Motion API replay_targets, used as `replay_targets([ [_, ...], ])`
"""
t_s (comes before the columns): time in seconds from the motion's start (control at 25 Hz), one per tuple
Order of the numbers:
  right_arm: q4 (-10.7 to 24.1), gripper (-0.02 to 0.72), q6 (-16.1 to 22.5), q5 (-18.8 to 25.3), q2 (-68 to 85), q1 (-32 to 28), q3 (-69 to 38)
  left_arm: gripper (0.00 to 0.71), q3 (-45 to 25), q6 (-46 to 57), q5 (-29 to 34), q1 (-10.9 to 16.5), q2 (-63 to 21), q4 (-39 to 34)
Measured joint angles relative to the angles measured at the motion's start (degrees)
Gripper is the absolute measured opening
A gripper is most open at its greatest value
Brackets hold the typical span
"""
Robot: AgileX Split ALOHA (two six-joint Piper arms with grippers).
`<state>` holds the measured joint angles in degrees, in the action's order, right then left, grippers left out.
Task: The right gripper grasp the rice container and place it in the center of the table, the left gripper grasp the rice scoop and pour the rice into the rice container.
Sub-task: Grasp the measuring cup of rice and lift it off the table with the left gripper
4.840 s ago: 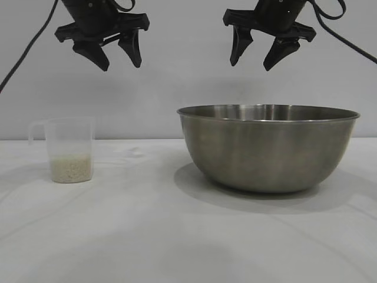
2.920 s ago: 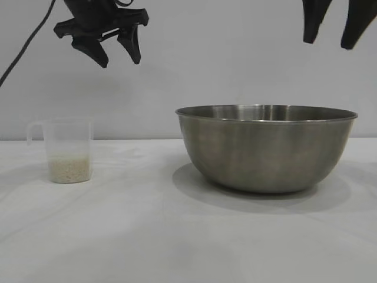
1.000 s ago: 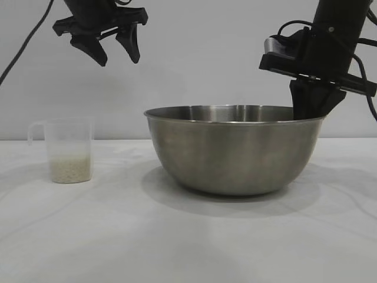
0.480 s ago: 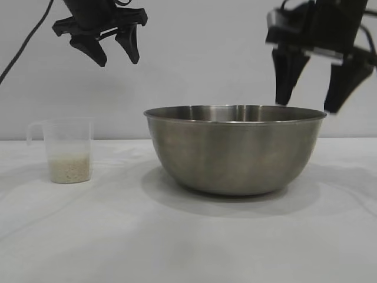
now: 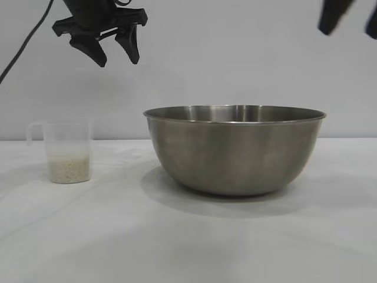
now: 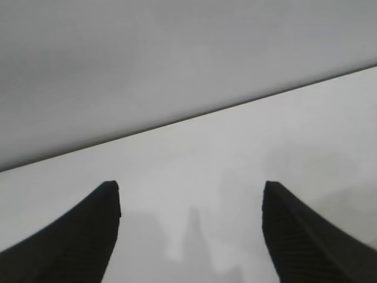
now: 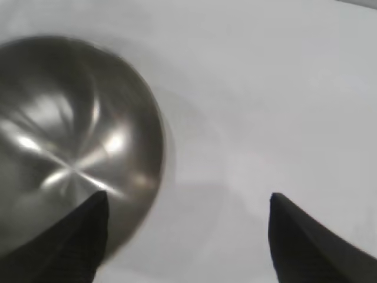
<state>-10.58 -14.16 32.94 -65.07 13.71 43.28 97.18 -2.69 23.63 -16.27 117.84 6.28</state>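
The rice container [image 5: 234, 147], a wide brushed-steel bowl, stands alone near the middle of the white table [image 5: 188, 247]; from the right wrist its empty inside [image 7: 65, 141] shows below. High at the top right corner hangs my right gripper [image 5: 352, 23], open and holding nothing, well above the bowl's right rim; its fingertips [image 7: 94, 206] frame bare table beside the bowl. The rice scoop [image 5: 68, 150], a frosted plastic cup with a loop handle, stands at the left with rice [image 5: 69, 169] in its bottom. Above it, slightly to the right, my left gripper [image 5: 116, 59] hangs open and empty.
A plain grey wall backs the table. A black cable runs up from the left arm at the top left corner. In the left wrist view only bare table [image 6: 235, 153] and wall show between the fingers.
The right gripper let go of the bowl's right rim, opened and rose to the top right corner. Bowl, scoop and left gripper stayed where they were.
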Motion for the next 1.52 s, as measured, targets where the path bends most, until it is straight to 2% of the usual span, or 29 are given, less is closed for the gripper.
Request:
replay_targets([
  [0.2, 0.6, 0.506, -0.1, 8.5, 13.4, 0.0, -5.8, 0.447, 0.0, 0.0, 0.1, 0.0, 0.0, -0.8],
  [0.32, 1.4, 0.506, 0.0, 11.7, 20.8, 0.0, -8.9, 0.447, 0.0, 0.0, 0.1, 0.0, 0.0, -1.1],
  [0.52, 1.4, 0.506, 2.9, 17.8, 29.7, 0.0, -12.9, 0.447, 0.0, 0.0, 0.2, 0.0, 0.0, -1.1],
  [0.64, 0.5, 0.506, 5.0, 19.0, 33.7, 0.0, -15.6, 0.447, 0.0, 0.0, 0.3, 0.0, 0.0, -1.2],
  [0.88, -0.8, 0.506, 5.7, 20.2, 39.3, 0.0, -16.0, 0.447, 0.0, 0.0, 0.4, 0.0, -0.1, -1.3],
  [1.12, -1.4, 0.506, 5.8, 25.9, 41.6, 0.0, -14.8, 0.447, 0.0, 0.0, 0.5, 0.0, -1.2, -1.3],
  [1.24, -1.3, 0.506, 6.0, 30.5, 44.8, 0.0, -14.8, 0.447, 0.0, 0.0, 0.5, 0.0, -1.3, -1.3],
  [1.52, -0.4, 0.506, 6.6, 31.7, 60.4, 0.0, -15.3, 0.447, 0.0, 0.0, 1.1, 0.0, -2.3, -2.4],
])
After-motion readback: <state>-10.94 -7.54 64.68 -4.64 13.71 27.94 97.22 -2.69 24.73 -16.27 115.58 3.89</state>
